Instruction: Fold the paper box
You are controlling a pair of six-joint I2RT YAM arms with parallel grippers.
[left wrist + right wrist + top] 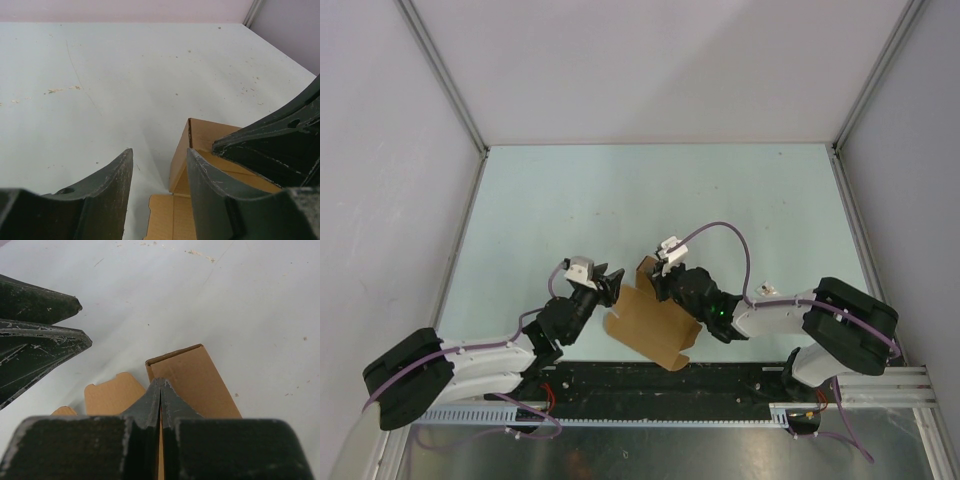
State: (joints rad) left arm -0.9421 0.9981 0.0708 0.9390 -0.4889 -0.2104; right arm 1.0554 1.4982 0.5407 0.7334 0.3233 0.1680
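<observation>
The paper box [650,325] is a brown cardboard sheet lying partly flat near the table's front edge, with one side wall [195,380] folded upright. My right gripper [658,272] sits at the far end of that wall. Its fingers are pressed together [161,382], with a thin strip of cardboard showing between them. My left gripper [610,283] stands just left of the box with its jaws apart [159,152]. Between them I see table, a flat tab [170,215] and the edge of the raised wall. The raised wall [200,135] stands just beyond its right finger.
A tiny white packet [765,288] lies on the table just behind the right forearm. Grey enclosure walls [380,150] close in the pale table [650,190] on three sides. A black strip and a metal rail [650,410] run along the near edge.
</observation>
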